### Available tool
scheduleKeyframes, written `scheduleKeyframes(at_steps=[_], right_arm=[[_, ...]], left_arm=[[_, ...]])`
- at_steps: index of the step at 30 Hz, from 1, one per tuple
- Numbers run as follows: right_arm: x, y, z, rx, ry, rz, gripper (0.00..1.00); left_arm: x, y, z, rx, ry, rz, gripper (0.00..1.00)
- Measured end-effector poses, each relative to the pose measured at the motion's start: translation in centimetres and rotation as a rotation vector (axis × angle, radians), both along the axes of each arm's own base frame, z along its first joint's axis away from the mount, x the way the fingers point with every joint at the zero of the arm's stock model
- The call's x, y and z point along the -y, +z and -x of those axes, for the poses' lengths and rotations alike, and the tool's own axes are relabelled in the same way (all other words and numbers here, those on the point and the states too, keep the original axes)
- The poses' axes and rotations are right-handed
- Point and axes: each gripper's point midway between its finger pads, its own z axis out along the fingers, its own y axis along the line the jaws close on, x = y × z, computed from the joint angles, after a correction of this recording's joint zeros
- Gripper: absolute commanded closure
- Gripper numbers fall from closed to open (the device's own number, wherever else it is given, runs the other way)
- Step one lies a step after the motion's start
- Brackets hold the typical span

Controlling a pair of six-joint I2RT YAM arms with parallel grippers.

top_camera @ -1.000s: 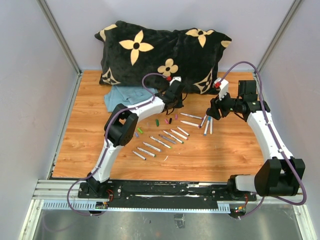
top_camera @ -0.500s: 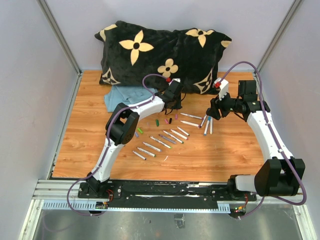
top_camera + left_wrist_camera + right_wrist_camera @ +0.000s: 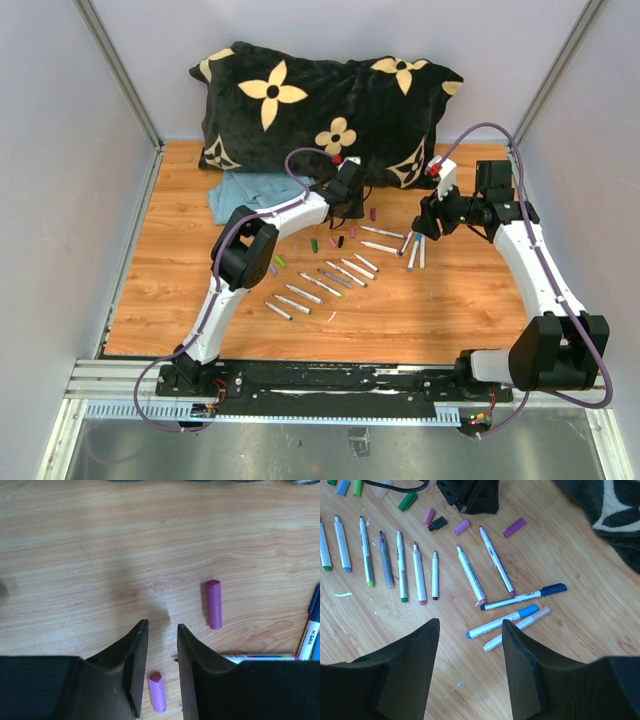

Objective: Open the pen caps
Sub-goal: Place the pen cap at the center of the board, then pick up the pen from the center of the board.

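Note:
My left gripper [image 3: 162, 625] is open and empty, low over the wood table [image 3: 450, 300] in front of the pillow; it also shows in the top view [image 3: 347, 212]. A purple cap [image 3: 214, 604] lies loose just right of it, also seen from above [image 3: 373, 213]. A lighter purple cap [image 3: 158, 692] lies on the table under the jaws' gap. My right gripper [image 3: 470, 622] is open and empty above three capped pens with dark blue [image 3: 553, 588], light blue [image 3: 527, 611] and beige [image 3: 540, 614] caps. Loose pink [image 3: 428, 515], black [image 3: 438, 523] and green [image 3: 407, 501] caps lie near a row of uncapped pens [image 3: 400, 565].
A black pillow with tan flowers [image 3: 320, 100] lies along the back of the table, with a folded blue cloth [image 3: 245, 195] in front of it at the left. More uncapped pens [image 3: 300, 297] lie in a row toward the front.
A purple cap now lies on the table just right of my left gripper, where none showed before. Both arms have stayed nearly still.

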Motion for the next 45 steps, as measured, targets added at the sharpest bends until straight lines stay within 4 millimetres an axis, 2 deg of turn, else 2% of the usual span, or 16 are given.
scheduleKeyframes(at_steps=[3,5,7,9,12,14,16,18,21,24,26,29,31,36,39,45], right_arm=[[0.0,-0.3,-0.1,-0.013,-0.001,-0.003,0.46],[-0.1,-0.5,-0.1,-0.024,-0.004,-0.006,0.46],[-0.1,-0.9,-0.2,-0.038,-0.009,-0.009,0.46],[0.0,-1.3,-0.3,-0.053,-0.014,-0.009,0.46],[0.0,-2.1,-0.6,-0.08,-0.024,-0.006,0.46],[0.2,-2.7,-0.7,-0.103,-0.037,-0.004,0.46],[0.4,-3.2,-0.9,-0.121,-0.056,0.002,0.47],[0.9,-3.7,-1.3,-0.134,-0.085,0.007,0.47],[2.0,-4.7,-1.9,-0.164,-0.148,0.025,0.48],[2.7,-6.3,-2.4,-0.212,-0.195,0.049,0.5],[3.0,-7.7,-2.6,-0.252,-0.219,0.067,0.52],[3.6,-9.8,-2.6,-0.315,-0.254,0.096,0.56],[4.0,-11.0,-2.6,-0.354,-0.271,0.115,0.57],[4.5,-13.4,-2.2,-0.446,-0.3,0.148,0.66],[4.6,-14.2,-2.2,-0.481,-0.306,0.159,0.67],[5.0,-15.2,-2.2,-0.516,-0.323,0.181,0.69]], left_arm=[[0.0,0.5,0.0,0.005,-0.001,0.002,0.65],[0.0,1.5,0.0,0.017,-0.004,0.009,0.64],[-0.1,3.4,0.2,0.039,-0.012,0.025,0.63],[-0.3,6.3,0.8,0.075,-0.032,0.054,0.62],[-0.9,11.3,2.8,0.145,-0.093,0.126,0.59],[-1.4,14.8,5.0,0.217,-0.161,0.2,0.57],[-2.0,17.4,7.1,0.283,-0.215,0.264,0.56],[-2.7,18.6,9.4,0.328,-0.264,0.316,0.53],[-4.2,18.7,12.7,0.368,-0.321,0.369,0.37],[-6.4,17.6,16.3,0.402,-0.345,0.413,0.1],[-8.0,17.3,18.3,0.437,-0.343,0.447,0.02],[-10.3,16.7,21.2,0.505,-0.332,0.523,0.01],[-11.6,15.5,22.8,0.522,-0.319,0.56,0.01],[-13.9,12.7,25.6,0.513,-0.275,0.629,0.01],[-14.8,13.2,26.5,0.55,-0.26,0.683,0.01],[-16.2,16.8,27.2,0.68,-0.234,0.765,0.01]])
